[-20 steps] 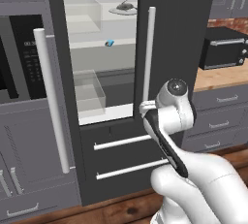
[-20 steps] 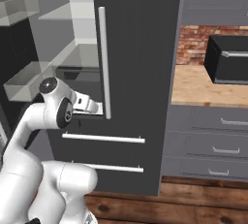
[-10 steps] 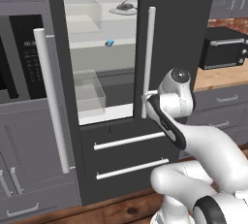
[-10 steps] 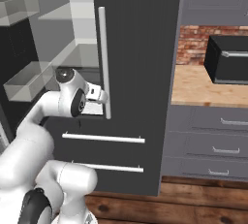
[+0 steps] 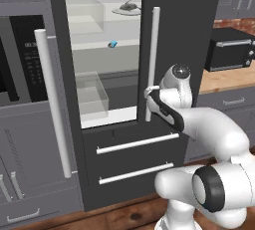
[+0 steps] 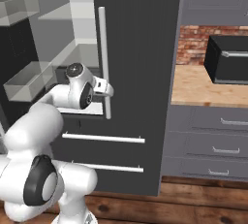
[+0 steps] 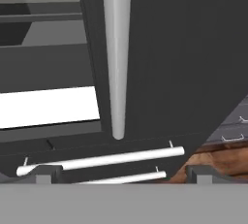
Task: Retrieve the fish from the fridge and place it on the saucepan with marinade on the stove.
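Hovering at the lower end of the right door's silver handle (image 5: 152, 64), the gripper (image 5: 148, 93) has its fingers (image 7: 46, 173) spread wide, holding nothing. Beyond it the fridge (image 5: 179, 40) stands with its left door swung open at frame left. Farthest back, in the upper centre of the left base view, the fish (image 5: 128, 6) lies on a white plate (image 5: 121, 11) on the top shelf, well above the fingers

The fridge (image 5: 124, 64) is open on its left half, giving free passage to the shelves, while the shut right door (image 5: 184, 40) and its handle (image 5: 152, 59) block the right.
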You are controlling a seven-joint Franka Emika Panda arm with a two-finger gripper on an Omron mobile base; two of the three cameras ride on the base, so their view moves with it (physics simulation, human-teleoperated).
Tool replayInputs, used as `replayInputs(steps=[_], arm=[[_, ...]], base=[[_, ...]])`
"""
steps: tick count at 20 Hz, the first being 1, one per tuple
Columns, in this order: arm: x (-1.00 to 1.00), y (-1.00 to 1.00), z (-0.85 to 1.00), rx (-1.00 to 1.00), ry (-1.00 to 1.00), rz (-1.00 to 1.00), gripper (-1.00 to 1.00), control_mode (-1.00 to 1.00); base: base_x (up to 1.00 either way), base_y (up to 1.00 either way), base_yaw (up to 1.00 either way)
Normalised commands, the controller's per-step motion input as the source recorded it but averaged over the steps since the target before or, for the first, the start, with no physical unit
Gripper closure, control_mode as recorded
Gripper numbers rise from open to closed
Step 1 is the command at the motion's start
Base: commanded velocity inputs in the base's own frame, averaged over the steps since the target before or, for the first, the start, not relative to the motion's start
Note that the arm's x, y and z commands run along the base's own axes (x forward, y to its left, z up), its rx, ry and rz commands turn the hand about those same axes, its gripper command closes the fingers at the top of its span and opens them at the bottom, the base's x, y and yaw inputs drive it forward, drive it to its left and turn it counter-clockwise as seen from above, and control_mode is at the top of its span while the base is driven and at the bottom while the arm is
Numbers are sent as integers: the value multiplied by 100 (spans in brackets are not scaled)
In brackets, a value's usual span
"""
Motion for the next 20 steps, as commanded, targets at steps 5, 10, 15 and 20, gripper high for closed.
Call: replayInputs(steps=[5, 10, 15, 20], arm=[[60, 0, 0, 0, -20, 0, -100, -100], [49, 0, 0, 0, -21, 0, -100, -100], [42, 0, 0, 0, -19, 0, -100, -100], [36, 0, 0, 0, -2, 2, -100, -100]], base=[[0, 0, 0], [0, 0, 0], [0, 0, 0], [0, 0, 0]])
